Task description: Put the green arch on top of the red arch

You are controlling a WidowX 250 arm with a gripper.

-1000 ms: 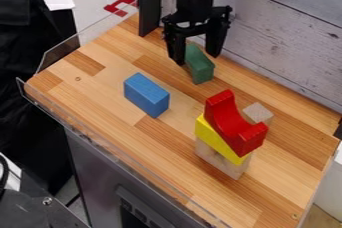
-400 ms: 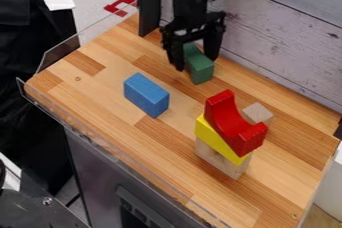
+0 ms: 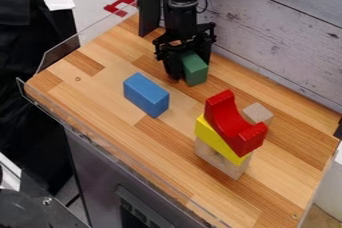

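On a striped butcher-block tabletop (image 3: 287, 174), the black gripper (image 3: 189, 72) surrounds a smooth green block (image 3: 196, 74), likely the arch; whether its grip is closed cannot be told. Grasping appears the step in hand, with a secure hold and lift needed next. Nearby, 1 glossy red arch (image 3: 228, 123), hollow upward, tops 2 blocks: a yellow block (image 3: 212, 134) and an unpainted wooden block (image 3: 228, 167).
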